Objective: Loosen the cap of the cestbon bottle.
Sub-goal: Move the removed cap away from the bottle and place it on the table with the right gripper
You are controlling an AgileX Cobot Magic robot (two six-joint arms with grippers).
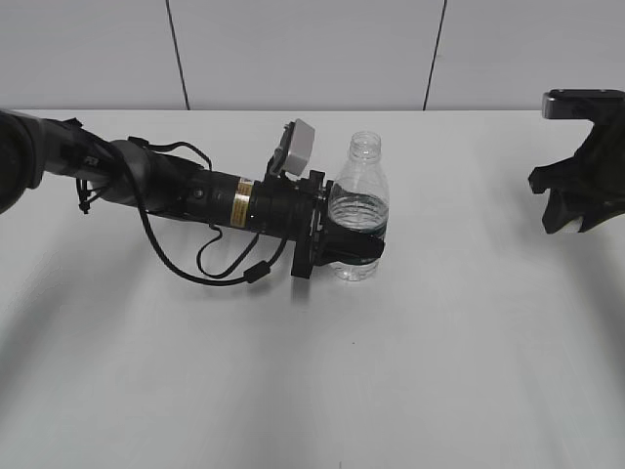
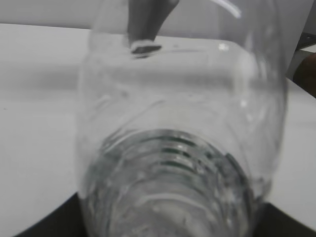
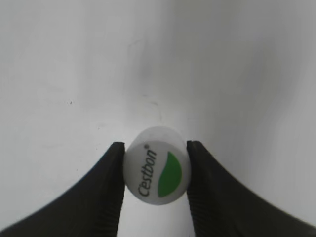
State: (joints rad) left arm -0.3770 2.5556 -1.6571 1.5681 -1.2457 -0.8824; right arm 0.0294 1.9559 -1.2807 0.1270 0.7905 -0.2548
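while the left gripper [image 1: 356, 244] clamps the open bottle [image 1: 358, 200] and the right gripper [image 3: 156, 170] pinches the cap [image 3: 157, 168], tilting risks spillage; slack pinching drops the cap.

The cestbon bottle [image 1: 357, 205] at the exterior view's centre is clear. The cap [image 3: 157, 168], low in the right wrist view, is white with a green leaf mark and dark lettering. Both grippers are black; the table [image 1: 439, 371] is plain white.
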